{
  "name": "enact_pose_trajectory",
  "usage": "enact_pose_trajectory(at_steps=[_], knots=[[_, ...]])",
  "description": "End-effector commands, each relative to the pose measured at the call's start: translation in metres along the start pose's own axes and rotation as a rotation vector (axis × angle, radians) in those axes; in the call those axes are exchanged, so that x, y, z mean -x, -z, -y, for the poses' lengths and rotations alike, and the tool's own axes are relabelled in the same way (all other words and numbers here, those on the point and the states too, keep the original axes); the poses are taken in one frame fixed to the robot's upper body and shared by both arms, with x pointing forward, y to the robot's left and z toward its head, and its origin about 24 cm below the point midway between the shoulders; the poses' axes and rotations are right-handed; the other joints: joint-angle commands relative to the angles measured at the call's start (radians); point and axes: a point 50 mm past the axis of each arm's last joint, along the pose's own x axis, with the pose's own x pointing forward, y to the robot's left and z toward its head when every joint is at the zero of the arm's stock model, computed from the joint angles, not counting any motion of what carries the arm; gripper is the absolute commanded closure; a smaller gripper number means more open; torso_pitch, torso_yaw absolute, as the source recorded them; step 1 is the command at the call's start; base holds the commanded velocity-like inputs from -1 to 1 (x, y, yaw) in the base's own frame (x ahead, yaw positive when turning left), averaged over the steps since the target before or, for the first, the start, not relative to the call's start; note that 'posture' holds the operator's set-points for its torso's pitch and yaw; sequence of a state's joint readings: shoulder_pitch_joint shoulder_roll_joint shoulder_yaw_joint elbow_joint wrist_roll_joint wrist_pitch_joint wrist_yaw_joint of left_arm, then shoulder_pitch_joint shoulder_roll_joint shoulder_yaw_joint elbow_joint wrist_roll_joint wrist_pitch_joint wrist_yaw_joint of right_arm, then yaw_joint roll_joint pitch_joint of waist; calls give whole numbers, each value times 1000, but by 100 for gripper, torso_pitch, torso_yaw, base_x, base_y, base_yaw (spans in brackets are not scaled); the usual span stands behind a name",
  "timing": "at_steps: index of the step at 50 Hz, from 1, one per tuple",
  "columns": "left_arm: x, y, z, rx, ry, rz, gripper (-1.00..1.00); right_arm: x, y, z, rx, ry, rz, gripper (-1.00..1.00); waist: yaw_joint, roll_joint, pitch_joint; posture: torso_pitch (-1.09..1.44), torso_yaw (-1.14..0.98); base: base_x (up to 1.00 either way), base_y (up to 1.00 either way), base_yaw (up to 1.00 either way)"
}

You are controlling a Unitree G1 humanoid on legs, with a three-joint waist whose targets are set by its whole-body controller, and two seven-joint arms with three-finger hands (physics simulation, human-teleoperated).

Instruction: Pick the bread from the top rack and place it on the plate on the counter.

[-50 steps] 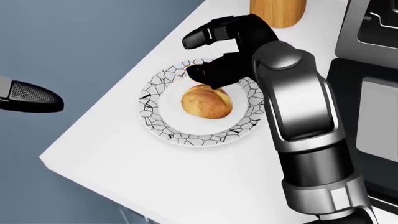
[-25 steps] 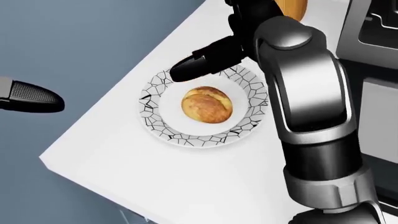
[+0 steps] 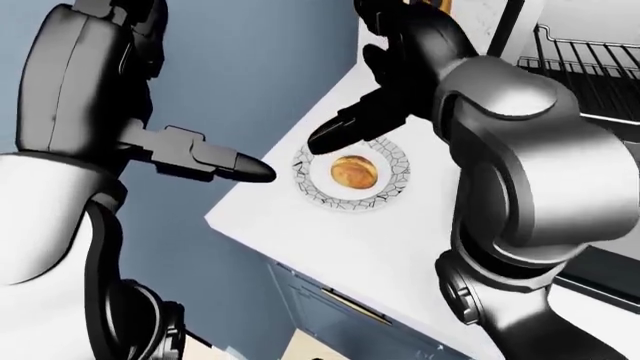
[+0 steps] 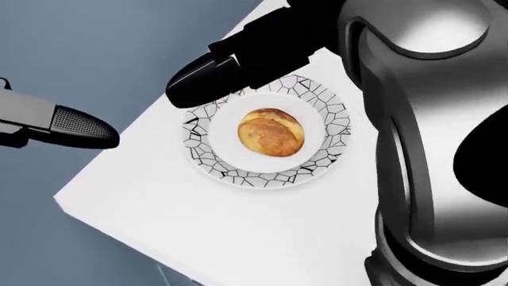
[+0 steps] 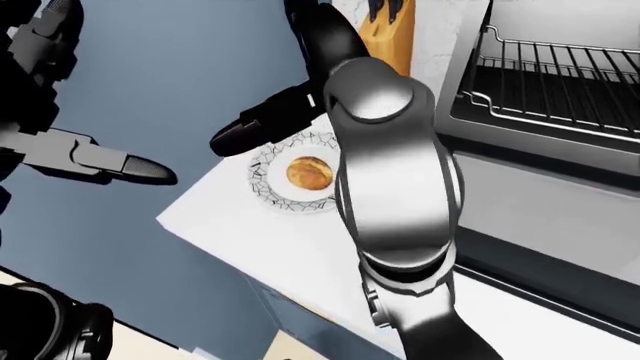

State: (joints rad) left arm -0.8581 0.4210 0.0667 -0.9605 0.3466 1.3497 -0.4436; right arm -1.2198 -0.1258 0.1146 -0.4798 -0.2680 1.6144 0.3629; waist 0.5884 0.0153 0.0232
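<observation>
Head view, bread (image 4: 271, 132) on plate (image 4: 208, 156), right hand (image 4: 230, 65) above, unlabelled

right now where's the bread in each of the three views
Left-eye view: the bread sits just right of centre, on the plate.
Head view: centre, slightly high, mid-plate.
Right-eye view: left of centre, the plate partly behind the right arm.
Shared landmark: the crackle-patterned plate at the white counter's corner.
</observation>
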Motion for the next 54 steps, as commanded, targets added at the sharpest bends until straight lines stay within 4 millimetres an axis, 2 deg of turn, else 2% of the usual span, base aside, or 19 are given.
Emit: enact_pose_trajectory(at_steps=[1, 4, 11, 16, 19, 24, 30, 40, 54], knots=[[1, -9, -6, -23, -44, 48, -100, 2, -10, 3, 1, 26, 28, -100, 1, 4, -19, 0, 47, 0, 0, 0], [2, -11, -4, -22, -37, 53, -100, 2, -13, 1, 5, 23, 35, -100, -2, 5, -21, 0, 47, 0, 0, 0], [4, -19, -4, -23, -29, 71, -100, -21, -17, -7, 13, 21, 63, -100, -6, 9, -22, 0, 47, 0, 0, 0], [7, -24, -3, -30, -23, 83, -100, -27, -24, -2, 19, 20, 85, -100, -4, 7, -19, 0, 47, 0, 0, 0], [8, -29, -4, -36, -23, 93, -100, -27, -30, 3, 20, 19, 100, -100, -4, 5, -18, 0, 47, 0, 0, 0], [10, -34, -4, -31, -16, 107, -100, -12, -41, 10, 25, 26, 115, -100, -1, -1, -13, 0, 47, 0, 0, 0], [10, -40, -5, -52, -16, 116, -100, -1, -50, 8, 30, 26, 134, -100, -1, -4, -7, 0, 47, 0, 0, 0], [12, -47, -4, -62, -9, 133, -100, -8, -49, 0, 34, 24, 152, -100, 1, -7, 1, 0, 47, 0, 0, 0], [15, -47, 0, -58, 2, 136, -100, 2, -51, -1, 27, 23, 158, -100, 9, -12, 9, 0, 47, 0, 0, 0]])
